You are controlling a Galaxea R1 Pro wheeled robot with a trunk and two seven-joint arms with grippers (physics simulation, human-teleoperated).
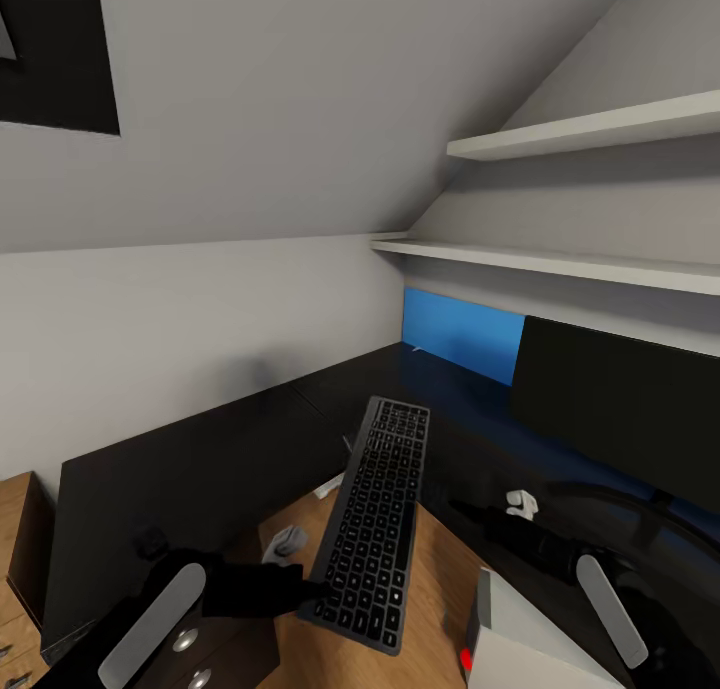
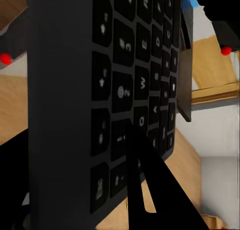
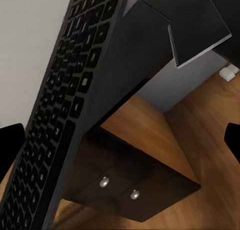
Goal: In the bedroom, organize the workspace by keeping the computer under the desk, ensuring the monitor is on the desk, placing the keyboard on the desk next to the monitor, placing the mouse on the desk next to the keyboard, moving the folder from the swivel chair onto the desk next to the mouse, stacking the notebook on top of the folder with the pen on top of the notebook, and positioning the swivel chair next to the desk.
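One flat, dark keyboard [image 1: 372, 524] with matte keys sat clamped in the left claw [image 1: 318, 591] near the glossy black counter [image 1: 200, 469]; the monitor [image 1: 620, 414] stood nearby. The right claw [image 3: 120, 145] was spread apart.

left gripper [image 1: 318, 589] – clamped on keyboard [image 1: 375, 519] | right gripper [image 1: 520, 504] – spread
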